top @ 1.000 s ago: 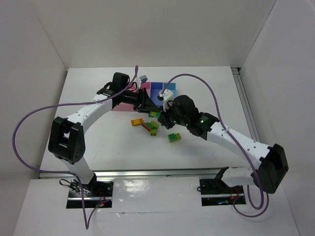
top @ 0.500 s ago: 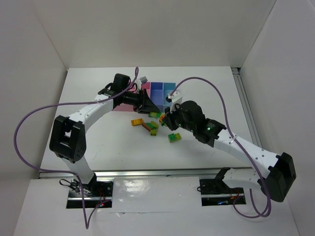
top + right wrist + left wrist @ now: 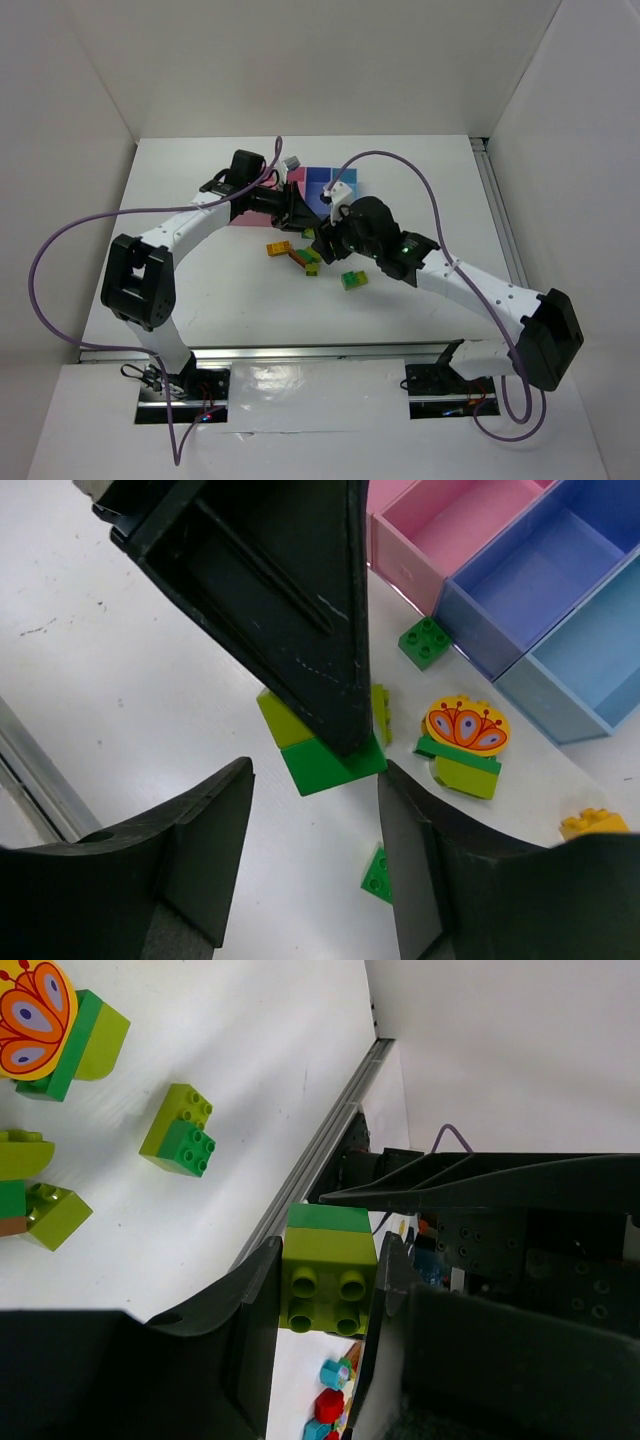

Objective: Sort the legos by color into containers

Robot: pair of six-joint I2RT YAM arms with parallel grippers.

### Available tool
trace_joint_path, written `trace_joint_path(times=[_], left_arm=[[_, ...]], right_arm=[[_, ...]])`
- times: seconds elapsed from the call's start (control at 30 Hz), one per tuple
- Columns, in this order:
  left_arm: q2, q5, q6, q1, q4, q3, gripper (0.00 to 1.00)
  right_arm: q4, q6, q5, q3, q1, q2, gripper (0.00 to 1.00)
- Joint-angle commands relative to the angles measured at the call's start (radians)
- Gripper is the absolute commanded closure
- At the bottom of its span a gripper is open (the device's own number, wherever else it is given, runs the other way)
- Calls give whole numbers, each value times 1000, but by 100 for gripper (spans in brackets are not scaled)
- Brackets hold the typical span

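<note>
Left claw (image 3: 320,1305): narrow, pinching a two-brick stack (image 3: 330,1260) by its yellow-green brick. The dark green brick sticks out past the fingertips.
Stack: held off the worktop (image 3: 120,680), just in front of the bins.
Right claw (image 3: 315,780): jaws apart and holding nothing, straddling the left claw's tip and the stack.
Step, as I judge it: split the stack so each colour can be binned alone.
Doing it well: close the right claw squarely on the dark green brick only, clear of the left fingers. Then tilt it off rather than pull straight, while the left claw holds firm.
Bins: pink bin (image 3: 450,520), blue-purple bin (image 3: 530,580) and light blue bin (image 3: 610,660) stand side by side. I cannot tell which takes green.
Below: a butterfly piece (image 3: 465,730) and a loose green brick (image 3: 425,642) lie near the bins, so work high.
</note>
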Motion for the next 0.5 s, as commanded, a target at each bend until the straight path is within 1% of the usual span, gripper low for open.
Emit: trace_joint_path(times=[0.0,0.07,0.1,0.17,0.2,0.23,0.27,0.33,0.37,0.4,0.47], left_arm=[[-4,34,26,6,-6,23,100],[-4,34,35,6,-6,23,100],[-4,34,35,6,-6,23,100],[-4,34,35,6,-6,23,100],[-13,34,35,6,-6,23,100],[-13,34,35,6,-6,23,100],[-13,43,35,6,-6,23,100],[-13,44,46,6,-6,23,100],[-13,44,46,6,-6,23,100],[-13,44,58,6,-18,23,100],[-13,44,69,6,-27,23,100]], right_arm=[[80,-16,-1,53,6,19,41],[89,-25,-1,62,6,28,45],[89,-25,-1,62,6,28,45],[89,-34,-1,71,6,39,49],[80,-34,-10,71,6,49,55],[80,-34,-10,80,6,50,58],[80,-34,-10,80,6,50,60],[92,-34,-10,70,6,39,60],[93,-34,-10,69,6,39,48],[93,-44,-10,69,6,39,42],[82,-53,10,69,6,49,34]])
